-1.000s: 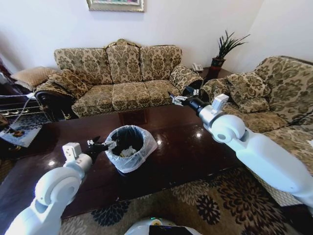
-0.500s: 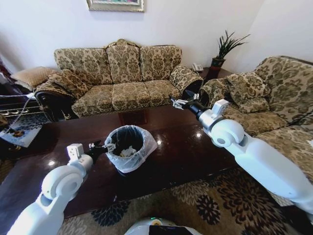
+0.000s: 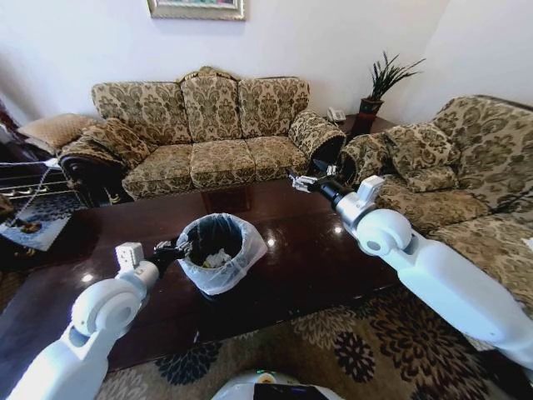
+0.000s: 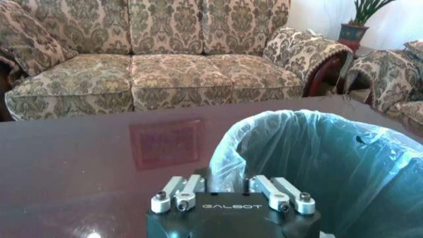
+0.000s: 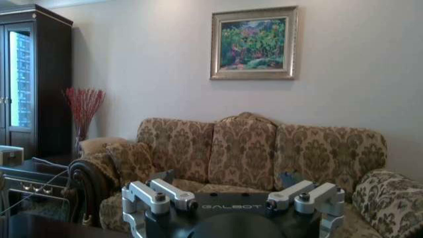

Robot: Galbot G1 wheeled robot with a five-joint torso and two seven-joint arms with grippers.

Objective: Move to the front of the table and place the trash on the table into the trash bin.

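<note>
Head view: bin on the worktop, one end effector at its rim

Head view shows the left end effector [image 3: 178, 247] low over the dark brown worktop [image 3: 316, 250]. It sits right at the rim of the trash bin [image 3: 215, 250], on the bin's left side. The bin is just to the right of this end effector, and white trash [image 3: 215, 259] lies inside it. In the left wrist view, the fingers [image 4: 191, 184] are partly closed against the thin plastic bag [image 4: 310, 153] folded over the bin's edge. I cannot tell if they pinch the bag or only touch it.

The right end effector [image 3: 301, 179] is held up in the air above the far right part of the worktop, well apart from the bin. The bin is behind it and to its left. In the right wrist view, its fingers [image 5: 162, 194] are spread wide with nothing between them, and it faces the patterned sofa [image 5: 264, 153] and a framed painting [image 5: 254, 43] on the wall.
</note>
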